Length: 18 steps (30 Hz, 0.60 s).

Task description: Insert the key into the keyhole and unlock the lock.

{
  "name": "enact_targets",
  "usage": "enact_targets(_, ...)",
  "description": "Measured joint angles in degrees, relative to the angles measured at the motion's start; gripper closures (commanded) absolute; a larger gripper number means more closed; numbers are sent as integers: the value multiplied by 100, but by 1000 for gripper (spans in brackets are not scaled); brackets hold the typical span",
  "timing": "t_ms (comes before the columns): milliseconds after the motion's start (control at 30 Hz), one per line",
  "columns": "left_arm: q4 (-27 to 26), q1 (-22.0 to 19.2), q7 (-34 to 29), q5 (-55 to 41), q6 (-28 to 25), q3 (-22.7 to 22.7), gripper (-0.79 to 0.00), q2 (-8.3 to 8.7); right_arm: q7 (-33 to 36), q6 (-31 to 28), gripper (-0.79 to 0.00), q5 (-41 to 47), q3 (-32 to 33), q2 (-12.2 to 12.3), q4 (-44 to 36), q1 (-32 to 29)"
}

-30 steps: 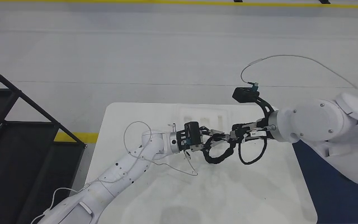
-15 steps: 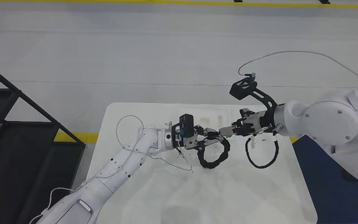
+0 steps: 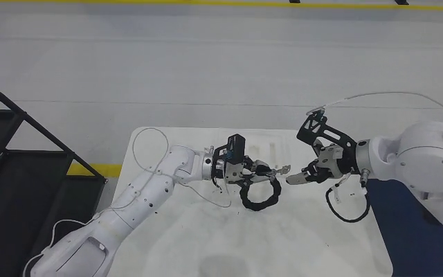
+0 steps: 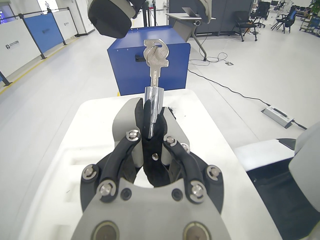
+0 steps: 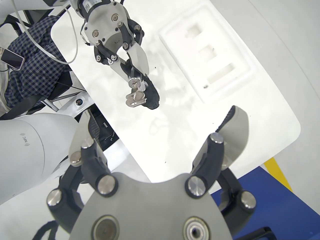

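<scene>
Left gripper [image 4: 150, 111]: fingers clamped on the lock [image 4: 154, 96], the chrome cylinder pinched between the pads and sticking out past the fingertips.

The key [image 4: 156, 56] sits with its blade in the keyhole at the cylinder's free end. Its head points straight ahead of the left gripper, with a second key on the same ring against it.

We see the lock's black cable [image 3: 259, 205] hanging in a loop under the left gripper's fingertips, above the table [image 3: 311, 235].

Right gripper [image 5: 160, 123]: jaws spread wide, nothing between them. It faces the left gripper tip to tip. The key lies ahead of its fingertips, near but clearly apart.

A white foam tray [image 5: 185, 58] lies on the table near the left gripper, on the side away from the robot.
</scene>
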Motion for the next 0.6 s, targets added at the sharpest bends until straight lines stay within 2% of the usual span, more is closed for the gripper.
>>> enact_targets(267,-42,-544,-577,-977,0,587,0,282,-202,-459,-785,88,180,69,68,-458)
enact_targets(600,181,-915,-489,-1215,0,1105,0,451,-293,-516,-785,118,187,60,111,-506)
